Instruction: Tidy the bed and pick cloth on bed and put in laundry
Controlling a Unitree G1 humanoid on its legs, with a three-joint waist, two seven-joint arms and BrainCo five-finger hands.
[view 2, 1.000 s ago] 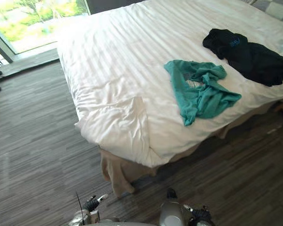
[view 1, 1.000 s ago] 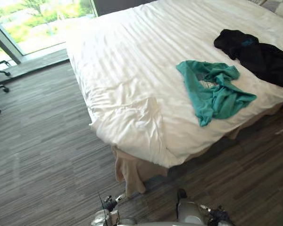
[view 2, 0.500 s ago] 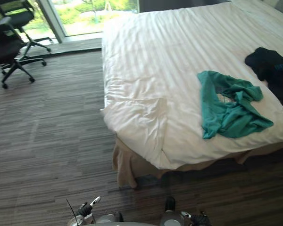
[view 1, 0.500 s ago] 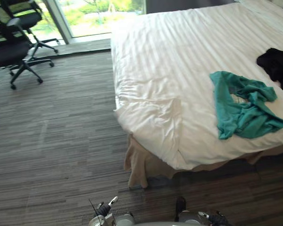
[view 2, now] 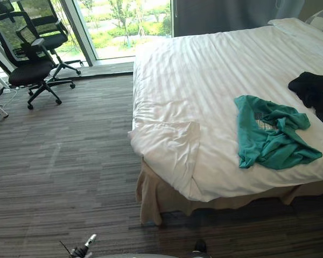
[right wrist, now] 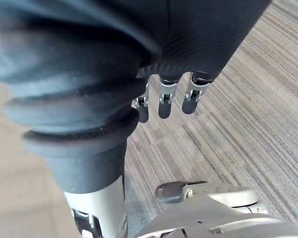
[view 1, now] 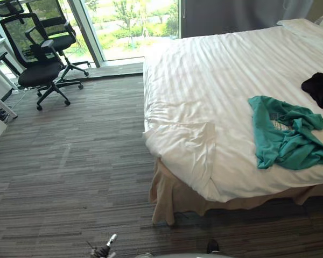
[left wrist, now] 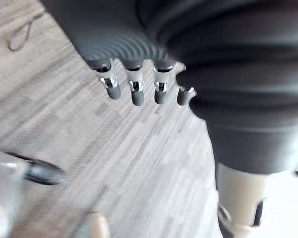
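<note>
We see a room floored in grey, finely streaked carpet [view 1: 70, 177], with a tall window [view 1: 134, 24] at the far side and green trees beyond the glass. One bed [view 1: 215, 70] takes up the right of the room. Its white duvet [view 1: 204, 102] has a faint woven stripe and lies mostly smooth. It is rumpled at the near corner, where a flap is folded back. A beige bed skirt [view 1: 172, 196] hangs in soft pleats below it. A grey-and-white checked pillow [view 2: 296, 27] lies at the far end.

Two cloths lie on the bed. The teal cloth [view 1: 288, 137] is a crumpled soft knit near the near edge. The black cloth [view 1: 320, 88] is bunched just beyond it at the right margin.

Two black mesh-backed office chairs stand on castors by the window: the nearer chair [view 1: 37, 59] and the farther chair [view 1: 56, 24].

The left robot hand [left wrist: 135, 91] and the right robot hand [right wrist: 164, 101] both hang over the carpet. Their fingers are loose and hold nothing.
</note>
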